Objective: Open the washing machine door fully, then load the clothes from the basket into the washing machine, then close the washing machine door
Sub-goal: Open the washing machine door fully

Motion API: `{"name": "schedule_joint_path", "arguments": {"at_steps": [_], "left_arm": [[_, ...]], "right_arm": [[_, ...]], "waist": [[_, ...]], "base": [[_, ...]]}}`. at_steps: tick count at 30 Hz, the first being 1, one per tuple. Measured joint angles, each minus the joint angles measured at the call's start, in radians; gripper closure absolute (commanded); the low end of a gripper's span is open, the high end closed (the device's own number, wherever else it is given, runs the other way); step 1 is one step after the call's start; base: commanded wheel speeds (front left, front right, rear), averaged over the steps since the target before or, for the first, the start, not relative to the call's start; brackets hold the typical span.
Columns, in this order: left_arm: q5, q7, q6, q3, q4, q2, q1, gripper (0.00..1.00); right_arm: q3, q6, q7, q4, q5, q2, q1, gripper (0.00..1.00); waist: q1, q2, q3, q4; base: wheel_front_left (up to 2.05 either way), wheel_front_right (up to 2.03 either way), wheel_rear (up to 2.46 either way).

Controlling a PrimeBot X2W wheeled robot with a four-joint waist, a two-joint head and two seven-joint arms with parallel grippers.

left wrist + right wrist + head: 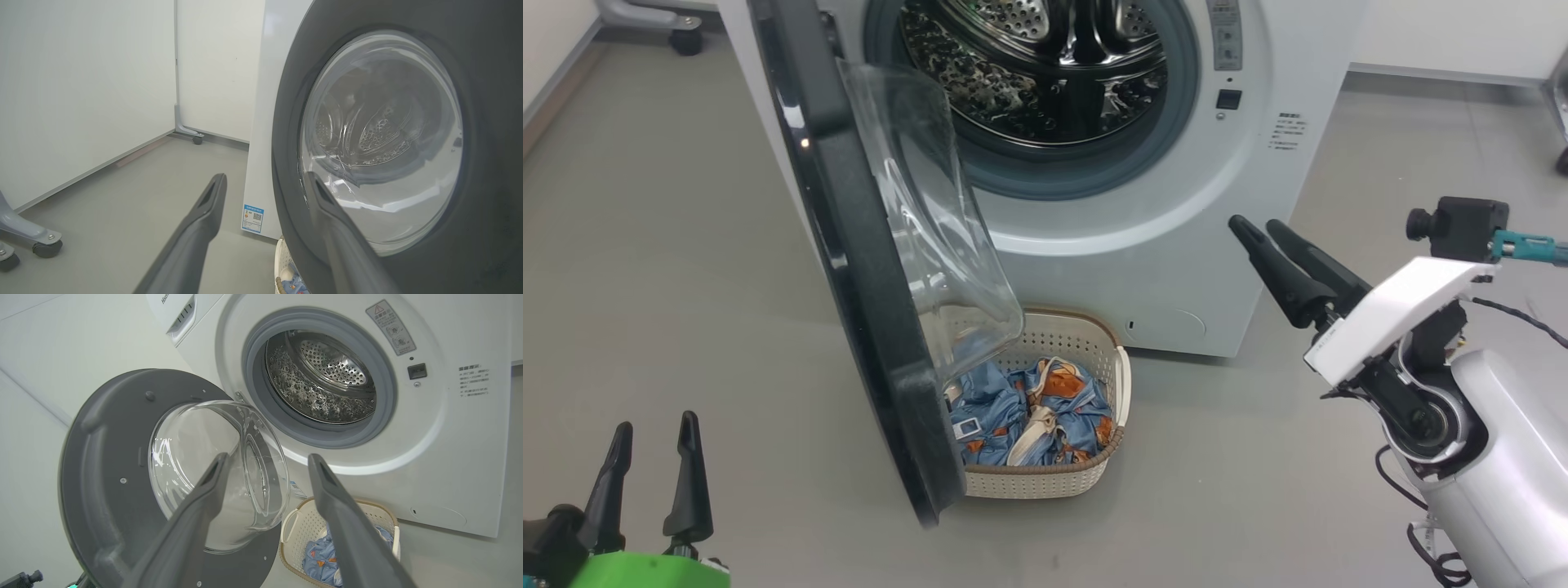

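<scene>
Left gripper and right gripper hang spread, empty. Glossy black-rimmed door, swung out, hides part of the perforated cream basket holding crumpled blue clothes before the washing machine.

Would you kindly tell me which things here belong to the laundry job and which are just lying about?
Job: washing machine door, washing machine, clothes, basket.
Lying about: grey wheeled stand, castor foot by the wall.

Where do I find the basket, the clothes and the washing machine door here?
basket point(1029, 482), head view, cream front wall under the brown rim
clothes point(1013, 400), head view, blue fabric mid-pile
washing machine door point(845, 245), head view, black rim
</scene>
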Motion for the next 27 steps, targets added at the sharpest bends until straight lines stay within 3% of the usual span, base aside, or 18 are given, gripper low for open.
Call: {"name": "schedule_joint_path", "arguments": {"at_steps": [6,8,22,27], "left_arm": [[0.000,0.000,0.000,0.002,-0.002,-0.001,0.009,0.00],[0.000,0.000,0.000,0.013,-0.002,-0.004,0.014,0.00],[0.004,0.000,0.000,0.014,-0.005,-0.020,0.030,0.00],[0.010,0.000,0.000,0.010,-0.005,-0.028,0.030,0.00]], "right_arm": [[-0.002,0.000,-0.110,0.006,-0.084,-0.034,0.050,0.00],[-0.023,0.000,-0.234,0.062,-0.151,-0.037,0.128,0.00],[-0.015,-0.002,-0.396,0.153,-0.289,-0.054,0.196,0.00],[-0.014,-0.023,-0.413,0.180,-0.354,-0.068,0.209,0.00]], "waist": [[0.0000,0.0000,-0.004,-0.035],[0.0000,0.0000,-0.014,-0.076],[0.0000,0.0000,-0.023,-0.149],[0.0000,0.0000,-0.025,-0.155]], "base": [[0.00,0.00,0.00],[0.00,0.00,0.00],[0.00,0.00,0.00],[0.00,0.00,0.00]]}}
